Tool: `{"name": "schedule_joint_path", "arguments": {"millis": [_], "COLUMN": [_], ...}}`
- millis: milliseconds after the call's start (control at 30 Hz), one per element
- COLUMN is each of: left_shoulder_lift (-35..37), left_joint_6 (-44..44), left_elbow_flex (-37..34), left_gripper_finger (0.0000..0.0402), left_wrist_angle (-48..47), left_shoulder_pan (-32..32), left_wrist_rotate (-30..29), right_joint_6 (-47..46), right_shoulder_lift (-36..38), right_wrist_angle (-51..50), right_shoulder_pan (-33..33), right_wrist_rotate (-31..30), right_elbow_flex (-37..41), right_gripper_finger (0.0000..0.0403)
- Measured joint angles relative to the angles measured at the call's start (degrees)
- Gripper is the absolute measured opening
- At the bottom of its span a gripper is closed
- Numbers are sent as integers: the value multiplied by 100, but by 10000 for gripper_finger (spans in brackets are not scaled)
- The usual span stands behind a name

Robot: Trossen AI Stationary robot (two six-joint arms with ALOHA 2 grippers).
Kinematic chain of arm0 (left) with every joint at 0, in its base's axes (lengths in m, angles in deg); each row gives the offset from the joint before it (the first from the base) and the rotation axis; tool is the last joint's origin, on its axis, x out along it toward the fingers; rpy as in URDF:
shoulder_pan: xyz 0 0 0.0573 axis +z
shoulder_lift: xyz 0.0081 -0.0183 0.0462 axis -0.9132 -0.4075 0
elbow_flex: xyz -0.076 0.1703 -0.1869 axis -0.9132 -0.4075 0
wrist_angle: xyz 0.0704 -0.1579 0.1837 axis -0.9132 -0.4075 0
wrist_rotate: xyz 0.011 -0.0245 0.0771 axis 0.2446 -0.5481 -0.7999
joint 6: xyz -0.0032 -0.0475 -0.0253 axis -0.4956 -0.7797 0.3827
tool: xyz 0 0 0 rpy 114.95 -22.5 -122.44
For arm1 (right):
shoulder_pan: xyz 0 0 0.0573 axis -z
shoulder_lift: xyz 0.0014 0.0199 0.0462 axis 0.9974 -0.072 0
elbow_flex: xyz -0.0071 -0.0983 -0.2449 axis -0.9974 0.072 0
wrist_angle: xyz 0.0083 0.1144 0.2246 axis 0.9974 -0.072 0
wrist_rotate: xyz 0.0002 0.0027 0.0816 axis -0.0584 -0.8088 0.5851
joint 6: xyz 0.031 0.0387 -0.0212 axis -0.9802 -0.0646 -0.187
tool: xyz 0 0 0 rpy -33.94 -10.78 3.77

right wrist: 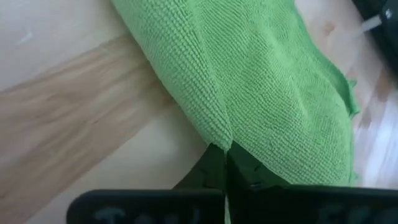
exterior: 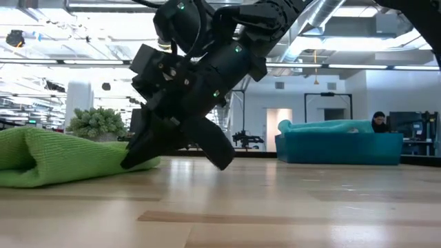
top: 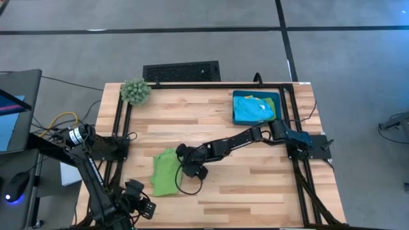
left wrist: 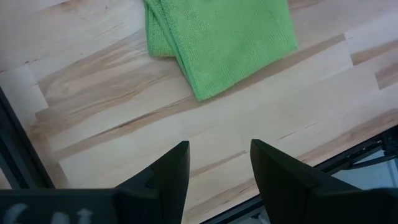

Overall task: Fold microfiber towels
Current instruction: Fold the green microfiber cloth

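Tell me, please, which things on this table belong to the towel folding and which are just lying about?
Belonging to the job:
- green towel, its edge pinched in the right claw
- towels piled in the blue bin
- left claw, open, waiting at the table's near left corner

Just lying about:
- fuzzy plant ball
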Motion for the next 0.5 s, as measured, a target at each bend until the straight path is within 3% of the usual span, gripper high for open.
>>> {"name": "schedule_joint_path", "arguments": {"millis": [500], "left_shoulder_lift": [0], "left_joint_6": [-17], "left_elbow_flex": [0], "left_gripper_finger": [162], "left_wrist_angle": [0], "left_shoulder_pan": [0], "left_wrist_rotate": [-2], "right_joint_6": [-1147], "right_shoulder_lift": [805], "right_wrist_angle": [-711], "right_shoulder_pan": [-45], "right_wrist_rotate": [-59], "right_elbow_flex": [1], "right_gripper_finger": [4]}}
